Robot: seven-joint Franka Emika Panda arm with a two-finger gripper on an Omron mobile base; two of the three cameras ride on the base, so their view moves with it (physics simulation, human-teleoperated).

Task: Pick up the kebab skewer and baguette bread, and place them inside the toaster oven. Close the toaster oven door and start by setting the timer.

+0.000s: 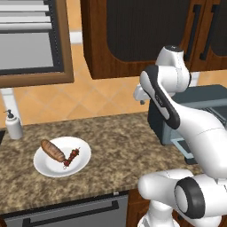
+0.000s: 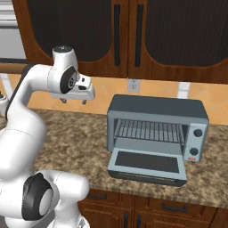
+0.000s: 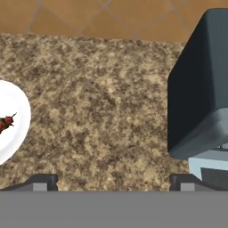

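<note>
The kebab skewer and the golden-brown baguette bread lie side by side on a white plate at the left of the counter. The skewer's red tip peeks in at the left edge of the hand view. The grey-blue toaster oven stands at the right, its wire rack bare. The toaster oven door is folded down flat. My gripper hangs open and empty high above the counter, between the plate and the oven, with its fingertips spread wide apart.
A white soap dispenser stands at the counter's far left by the wall. Dark wooden cabinets hang above the oven. Two knobs sit on the oven's right front. A grey dishwasher panel lies below the counter edge.
</note>
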